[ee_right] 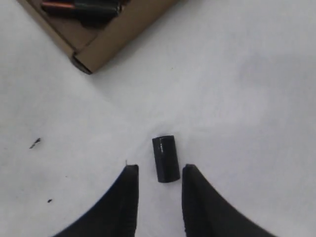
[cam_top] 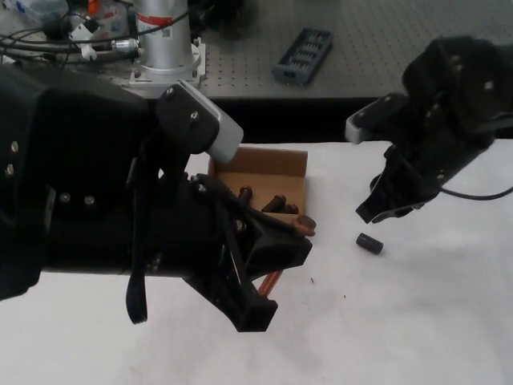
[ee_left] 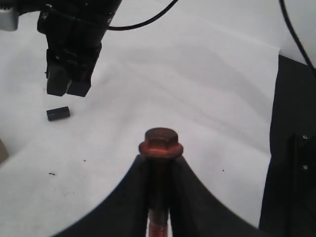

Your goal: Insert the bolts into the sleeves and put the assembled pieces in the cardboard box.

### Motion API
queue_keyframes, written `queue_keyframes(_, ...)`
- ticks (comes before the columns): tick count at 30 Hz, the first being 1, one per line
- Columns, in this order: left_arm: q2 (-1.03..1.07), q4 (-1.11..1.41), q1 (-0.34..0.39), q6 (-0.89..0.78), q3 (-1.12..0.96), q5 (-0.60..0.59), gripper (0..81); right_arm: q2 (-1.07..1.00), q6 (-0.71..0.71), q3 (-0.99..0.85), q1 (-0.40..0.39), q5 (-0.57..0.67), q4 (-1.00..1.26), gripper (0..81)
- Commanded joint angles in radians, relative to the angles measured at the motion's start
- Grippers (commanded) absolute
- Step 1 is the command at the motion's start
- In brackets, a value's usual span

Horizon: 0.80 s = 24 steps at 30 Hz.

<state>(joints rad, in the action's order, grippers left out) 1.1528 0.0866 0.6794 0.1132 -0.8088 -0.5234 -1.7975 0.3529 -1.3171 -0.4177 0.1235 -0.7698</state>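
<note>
High view: sleeve lies on cloth, 4 o'clock of cardboard box. R gripper hangs over it, fingers apart, prob. to straddle & grab. L gripper clamps bolt by shank, shank end free for insertion.

My left fingers pinch a coppery hex-head bolt by its shank, while a short black sleeve lies sideways on the white counter near the open cardboard box holding assembled pieces.

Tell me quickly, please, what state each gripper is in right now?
Left gripper: closed, holding a bolt.
Right gripper: open, fingers above a sleeve, not gripping it.
</note>
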Motion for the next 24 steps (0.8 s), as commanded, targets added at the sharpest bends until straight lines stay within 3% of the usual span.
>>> queue_keyframes(1,-0.011,0.020,-0.001,-0.009,-0.003,-0.004,0.6,-0.114,0.056,-0.101,-0.002,-0.047,-0.051,23.5)
queue_keyframes(24,-0.011,-0.057,-0.009,-0.009,-0.003,-0.004,0.6,-0.238,0.097,-0.113,-0.021,-0.084,-0.026,23.5)
